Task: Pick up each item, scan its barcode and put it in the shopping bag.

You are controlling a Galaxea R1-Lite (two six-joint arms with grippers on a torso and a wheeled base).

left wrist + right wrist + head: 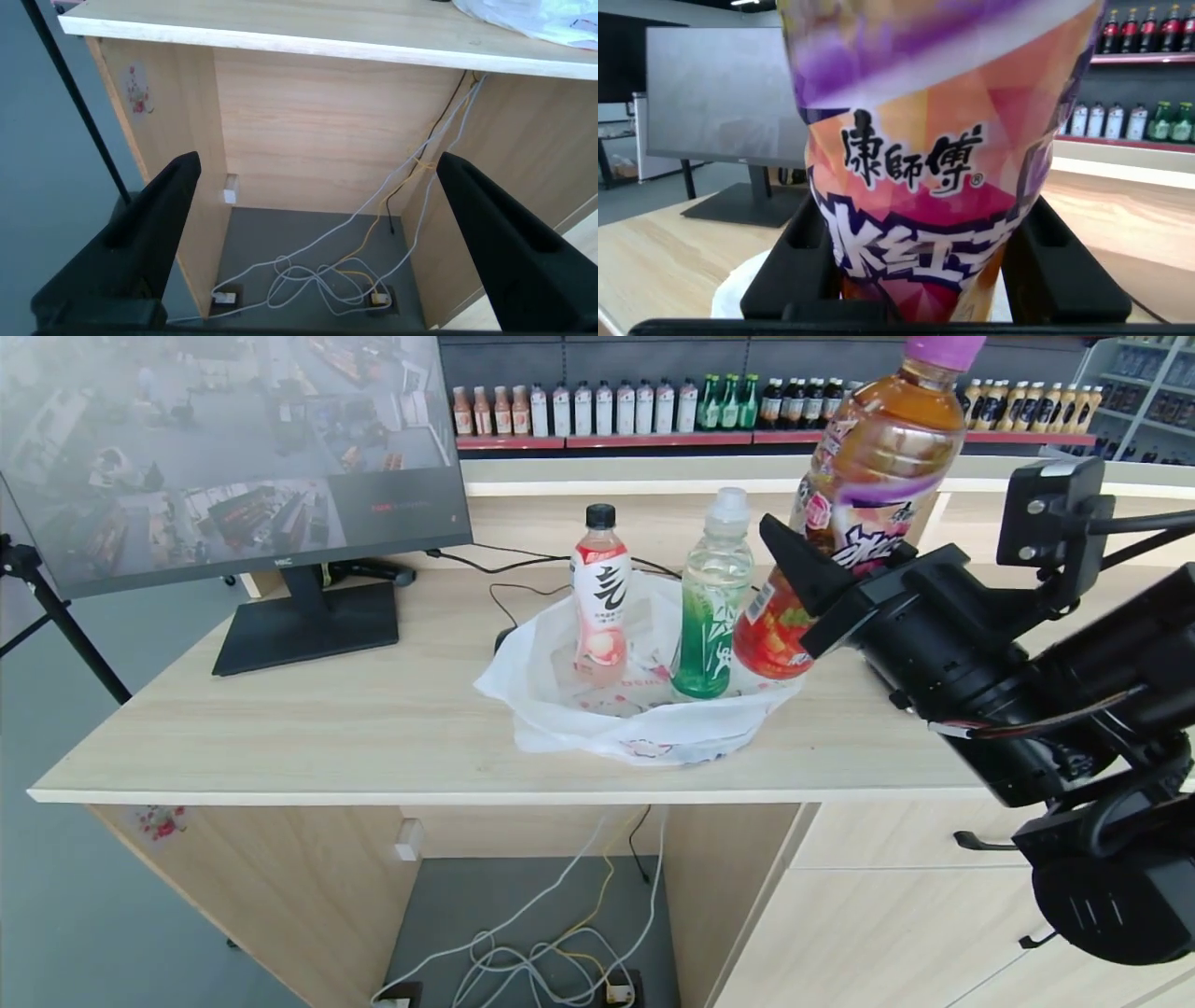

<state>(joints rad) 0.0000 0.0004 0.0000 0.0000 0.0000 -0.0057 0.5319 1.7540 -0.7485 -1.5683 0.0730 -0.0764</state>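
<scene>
– Tea bottle [864, 495] with the purple cap, where is it now?
– It is in the air above the desk [327, 728], tilted, at the right rim of the shopping bag [644, 733]. The right gripper [845, 583] grasps it. Its fingers [799, 243] press on the label at the lower half of the body, one on each side.
– How will it handle?
– It looks nearly full, so I judge it rather heavy, with most of the weight above the hold. The film label is smooth and can slip, and the thin wall gives if squeezed too hard. A hold around the middle of the body seems best, firm but not crushing.
– And the bag?
– It is soft and low. A pink bottle [599, 597] and a green bottle [714, 607] stand upright inside, so the tea bottle could knock the green one.
– The left gripper [318, 168]?
– It is low beside the desk, with its fingers spread wide, holding nothing.
</scene>
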